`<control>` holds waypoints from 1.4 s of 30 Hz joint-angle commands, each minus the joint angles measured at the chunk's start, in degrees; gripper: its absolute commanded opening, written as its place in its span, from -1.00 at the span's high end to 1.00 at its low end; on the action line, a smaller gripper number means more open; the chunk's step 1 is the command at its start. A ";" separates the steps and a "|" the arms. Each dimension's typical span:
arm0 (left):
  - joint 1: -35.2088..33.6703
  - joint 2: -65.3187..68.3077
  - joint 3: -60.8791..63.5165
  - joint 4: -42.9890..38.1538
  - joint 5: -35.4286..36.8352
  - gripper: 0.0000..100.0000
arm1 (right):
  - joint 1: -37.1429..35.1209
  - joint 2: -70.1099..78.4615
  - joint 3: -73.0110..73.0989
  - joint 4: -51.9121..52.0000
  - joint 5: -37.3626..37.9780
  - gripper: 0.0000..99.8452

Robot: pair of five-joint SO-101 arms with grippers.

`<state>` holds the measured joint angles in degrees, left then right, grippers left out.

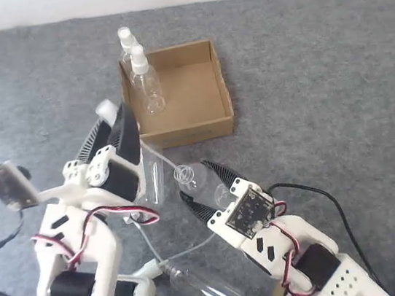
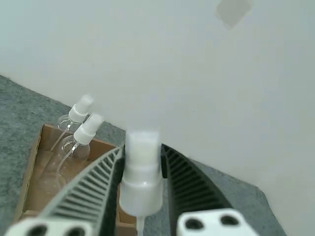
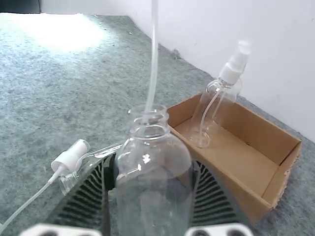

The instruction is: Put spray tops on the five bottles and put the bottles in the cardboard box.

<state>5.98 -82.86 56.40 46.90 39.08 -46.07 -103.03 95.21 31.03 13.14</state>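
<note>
spray top (image 2: 141,183) between tips of left gripper (image 2: 142,149), tube (image 3: 153,59) in bottle (image 3: 153,182)

The high camera hangs over the table (image 1: 318,65) and looks steeply down from the arms' side, with the bases at the near edge, the box (image 1: 188,131) farther off and the wall beyond. The left wrist camera sits right behind the left gripper (image 2: 141,150). It peers up along the fingers past the spray top (image 2: 141,172), very close, to the box and wall. The right wrist camera rides behind the right gripper (image 3: 147,167), with the bottle (image 3: 152,191) close up and the box beyond. All three views share the box and its capped bottles (image 1: 145,81).
</note>
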 commanded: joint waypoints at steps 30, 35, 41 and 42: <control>8.97 -0.70 6.29 0.79 -8.26 0.98 | 0.22 -0.92 1.23 -0.84 -0.62 0.98; 9.23 -0.70 7.08 0.62 -10.20 0.98 | 3.03 -0.92 1.23 -0.84 -0.53 0.98; 12.31 -0.70 11.03 -3.52 -13.45 0.98 | 5.05 -0.92 1.23 -3.38 -0.88 0.99; 12.66 -0.70 11.82 -4.40 -13.89 0.98 | 4.97 -0.92 1.23 -3.38 -0.88 0.99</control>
<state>17.58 -83.21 66.68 46.02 27.56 -42.64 -103.03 95.21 29.80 12.53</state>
